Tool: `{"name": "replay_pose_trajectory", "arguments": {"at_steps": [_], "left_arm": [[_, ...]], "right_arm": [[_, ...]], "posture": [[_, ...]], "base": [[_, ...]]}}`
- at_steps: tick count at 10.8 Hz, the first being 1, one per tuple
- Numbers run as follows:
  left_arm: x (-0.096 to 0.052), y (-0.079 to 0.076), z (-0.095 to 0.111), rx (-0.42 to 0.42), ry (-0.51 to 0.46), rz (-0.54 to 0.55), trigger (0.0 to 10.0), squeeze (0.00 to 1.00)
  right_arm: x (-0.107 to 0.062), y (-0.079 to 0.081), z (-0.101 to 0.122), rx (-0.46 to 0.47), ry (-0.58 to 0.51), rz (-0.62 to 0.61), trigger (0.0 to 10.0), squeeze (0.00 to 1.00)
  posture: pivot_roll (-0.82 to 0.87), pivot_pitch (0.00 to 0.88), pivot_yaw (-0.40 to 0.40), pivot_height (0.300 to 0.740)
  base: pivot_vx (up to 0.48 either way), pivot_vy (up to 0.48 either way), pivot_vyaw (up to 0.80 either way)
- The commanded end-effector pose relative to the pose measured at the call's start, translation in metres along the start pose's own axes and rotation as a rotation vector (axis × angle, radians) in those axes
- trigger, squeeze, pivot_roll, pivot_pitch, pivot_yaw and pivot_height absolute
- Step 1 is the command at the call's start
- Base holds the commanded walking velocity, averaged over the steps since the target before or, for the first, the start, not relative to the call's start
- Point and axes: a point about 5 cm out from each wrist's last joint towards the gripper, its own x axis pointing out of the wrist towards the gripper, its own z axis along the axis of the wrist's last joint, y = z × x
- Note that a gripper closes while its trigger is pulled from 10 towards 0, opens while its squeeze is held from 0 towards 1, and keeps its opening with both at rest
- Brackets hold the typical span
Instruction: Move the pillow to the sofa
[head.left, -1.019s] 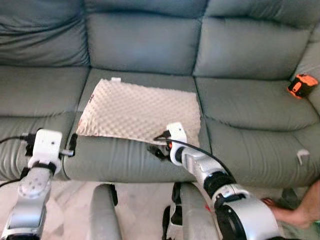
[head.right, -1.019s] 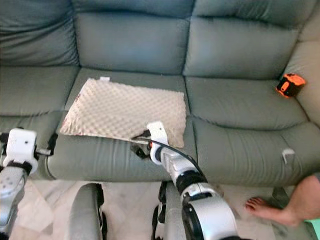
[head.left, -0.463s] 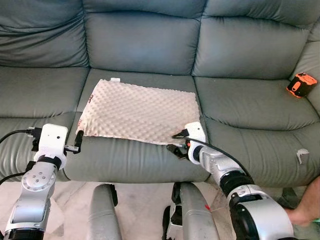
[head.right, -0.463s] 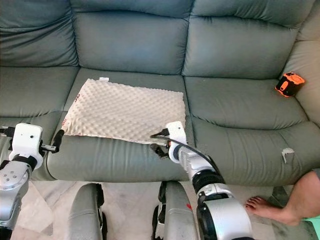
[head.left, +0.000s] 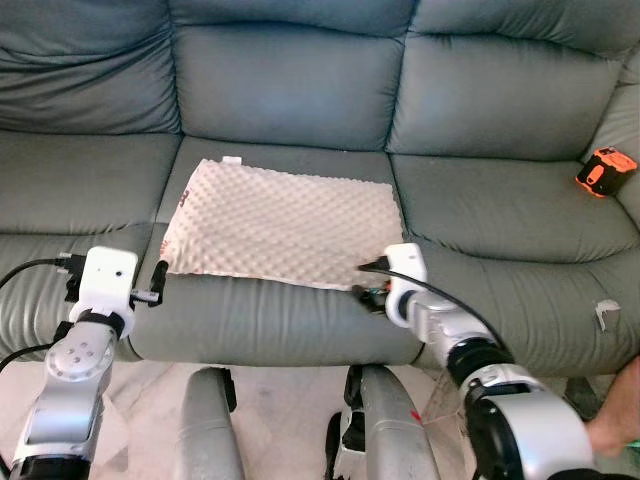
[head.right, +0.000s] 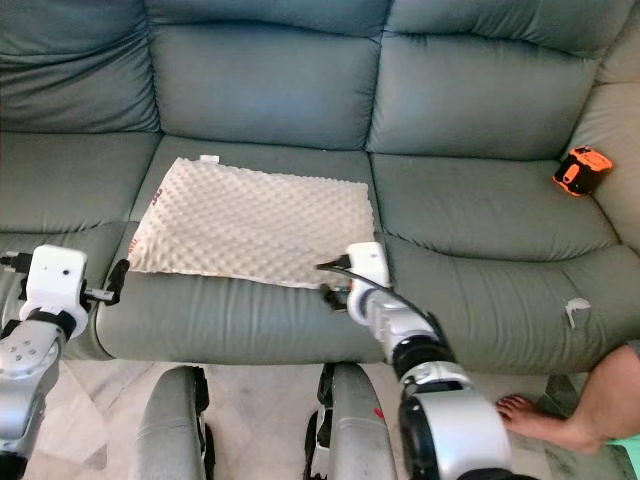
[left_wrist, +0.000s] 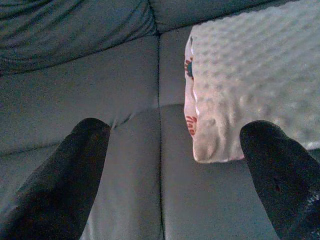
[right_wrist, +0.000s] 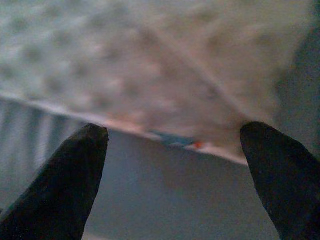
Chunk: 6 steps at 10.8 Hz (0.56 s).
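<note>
While both arms reach toward the front edge of the grey-green sofa (head.left: 290, 90), the bumpy beige pillow (head.left: 280, 225) lies flat on the middle seat cushion, in the centre of the frame, its near edge running along the cushion's front. The left gripper (head.left: 158, 281) sits at lower left, just off the pillow's near left corner and not touching it; the left wrist view shows its jaws spread wide, one black finger (left_wrist: 60, 185) over bare sofa and the other beside that corner. The right gripper (head.left: 372, 292) sits at lower centre-right, at the pillow's near right corner, and its jaws also stand apart, with the pillow's edge (right_wrist: 165, 135) between the fingers but not gripped. An orange and black tape measure (head.left: 604, 170) rests at the far right of the sofa. A person's foot (head.right: 540, 420) shows at the lower right on the floor
</note>
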Motion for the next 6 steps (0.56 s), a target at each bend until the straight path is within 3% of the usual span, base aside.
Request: {"name": "replay_pose_trajectory", "arguments": {"at_steps": [1, 4, 6], "left_arm": [[0.003, -0.003, -0.001, 0.004, 0.006, 0.004, 10.0, 0.00], [0.017, -0.008, 0.006, -0.012, -0.024, 0.015, 10.0, 0.00], [0.032, -0.013, 0.027, -0.054, -0.112, 0.019, 10.0, 0.00]], "right_arm": [[-0.001, -0.007, 0.005, -0.016, -0.020, -0.045, 10.0, 1.00], [-0.003, -0.002, 0.034, -0.079, -0.168, -0.011, 10.0, 1.00], [-0.013, 0.017, 0.056, -0.129, -0.374, 0.075, 10.0, 1.00]], "posture": [[0.05, 0.107, -0.084, 0.622], [0.03, 0.038, -0.080, 0.622], [0.00, 0.000, -0.060, 0.622]], "base": [[0.000, 0.000, 0.00], [0.000, 0.000, 0.00], [0.000, 0.000, 0.00]]}}
